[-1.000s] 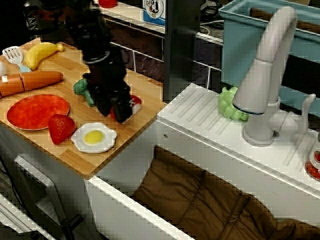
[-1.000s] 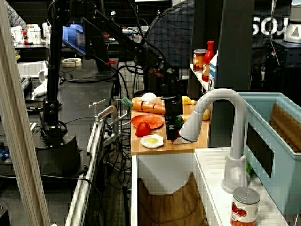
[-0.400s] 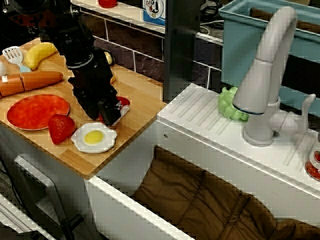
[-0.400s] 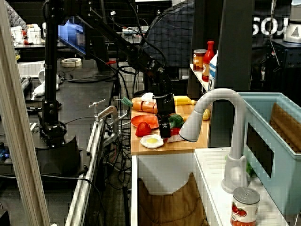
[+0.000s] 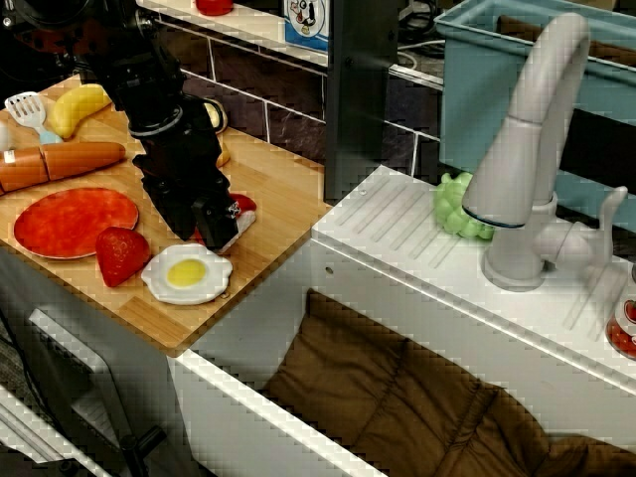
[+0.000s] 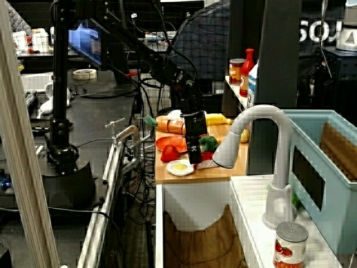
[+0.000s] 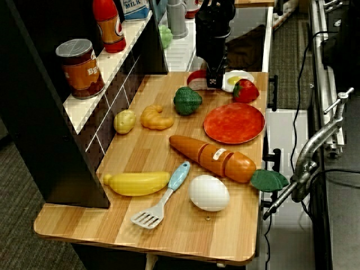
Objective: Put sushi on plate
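Gripper (image 5: 221,231) low over sushi (image 5: 241,207), fingers hidden: partly spread, whether pinching it cannot be told. Sushi on board at 3 o'clock of plate (image 5: 72,221), egg (image 5: 186,272) in front of sushi; likely positioned for transfer.

So the sushi (image 5: 238,211) is a small toy nigiri, glossy red on top with a white rice-looking base. Only part of it shows; from the far-end view you just get a red and white sliver (image 7: 197,79). It looks tilted, but I can't tell if it's resting on the board or lifted.

The plate (image 5: 72,221) is a flat round red-orange disc with a thin rim, lying flat and bare (image 7: 234,122). The sushi is off the plate, near it but clearly apart, out past its rim.
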Controlling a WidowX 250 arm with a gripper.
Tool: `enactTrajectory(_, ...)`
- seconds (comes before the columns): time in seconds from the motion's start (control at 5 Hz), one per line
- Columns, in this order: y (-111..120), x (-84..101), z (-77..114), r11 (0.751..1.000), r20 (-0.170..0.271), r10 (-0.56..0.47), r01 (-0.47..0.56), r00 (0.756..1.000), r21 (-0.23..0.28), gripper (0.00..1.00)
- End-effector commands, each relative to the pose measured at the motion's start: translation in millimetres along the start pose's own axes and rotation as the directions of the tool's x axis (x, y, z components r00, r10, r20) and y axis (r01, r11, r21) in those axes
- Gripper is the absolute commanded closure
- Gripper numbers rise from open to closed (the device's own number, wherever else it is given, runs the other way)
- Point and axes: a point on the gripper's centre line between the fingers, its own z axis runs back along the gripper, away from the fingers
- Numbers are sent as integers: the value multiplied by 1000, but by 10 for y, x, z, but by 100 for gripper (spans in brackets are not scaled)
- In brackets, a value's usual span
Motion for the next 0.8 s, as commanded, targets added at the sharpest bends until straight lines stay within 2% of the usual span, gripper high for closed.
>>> enactTrajectory(0.0,-5,136,187,1000,41,1,-1,999,5,100)
enactTrajectory(0.2,-278,256,631,992,32,9,-5,999,-128,100)
enactTrajectory(0.4,-446,425,1100,978,26,24,-19,999,-206,100)
enactTrajectory(0.6,-298,474,1515,968,-19,23,-27,1000,-250,100)
